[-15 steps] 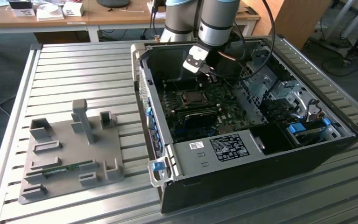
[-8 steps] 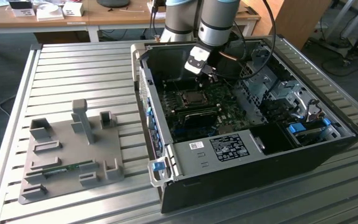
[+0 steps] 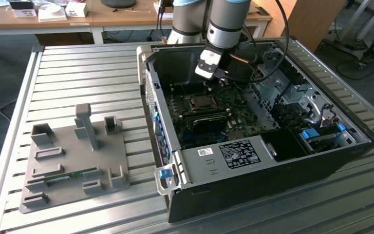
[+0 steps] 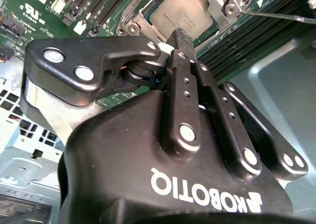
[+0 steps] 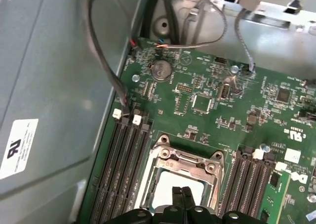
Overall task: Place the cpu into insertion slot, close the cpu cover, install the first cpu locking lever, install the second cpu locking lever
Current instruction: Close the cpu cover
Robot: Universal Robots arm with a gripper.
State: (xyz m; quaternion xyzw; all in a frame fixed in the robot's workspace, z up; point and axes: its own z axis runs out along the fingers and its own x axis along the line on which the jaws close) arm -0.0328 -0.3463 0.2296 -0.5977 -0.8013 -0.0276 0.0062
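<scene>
Closely, end effector (image 4: 180,35) pressed together over cpu (image 4: 180,11) in second wrist view, open computer case (image 3: 252,190) in exterior view

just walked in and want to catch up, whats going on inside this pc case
A robot arm reaches into the open computer case. Its end effector, fingers shut together and holding nothing, points down right over the cpu. The cpu lies in the insertion slot on the green motherboard, and the cpu cover looks lowered around it. I cannot tell whether the locking levers are latched.
</scene>
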